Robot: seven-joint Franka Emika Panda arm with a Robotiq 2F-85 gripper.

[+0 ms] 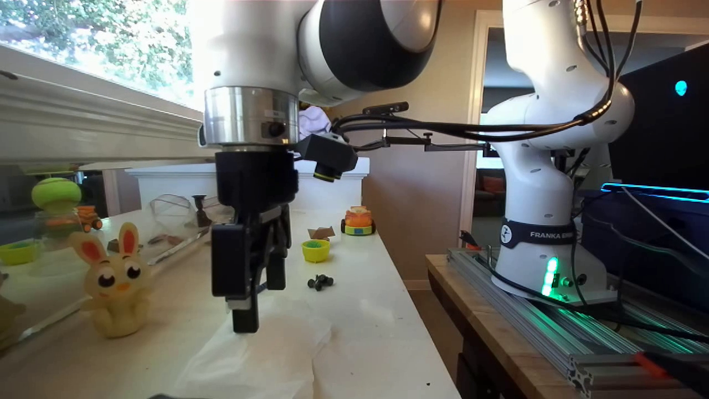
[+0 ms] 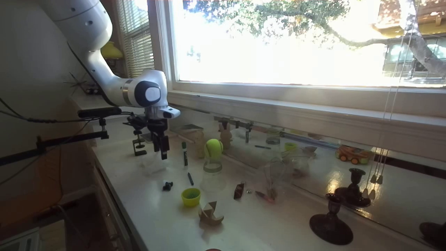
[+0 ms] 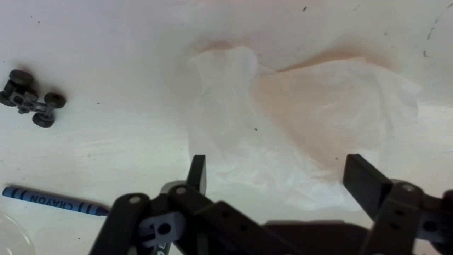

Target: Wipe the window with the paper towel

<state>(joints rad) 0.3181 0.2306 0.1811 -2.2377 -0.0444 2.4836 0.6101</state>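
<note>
In an exterior view the window (image 2: 278,55) spans the far side, above the white counter (image 2: 156,223). The crumpled towel (image 3: 226,117) lies on the counter beneath the gripper (image 3: 279,173), whose fingers (image 3: 194,173) stand wide apart, released. In an exterior view a rabbit (image 1: 119,288) sits left of the towel and a cup (image 1: 316,255) stands farther off. In the wrist view a crayon (image 3: 53,202) lies left.

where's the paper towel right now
In the wrist view, the paper towel lies on the white counter right of centre, under the open gripper, with the blue crayon to its lower left.
</note>
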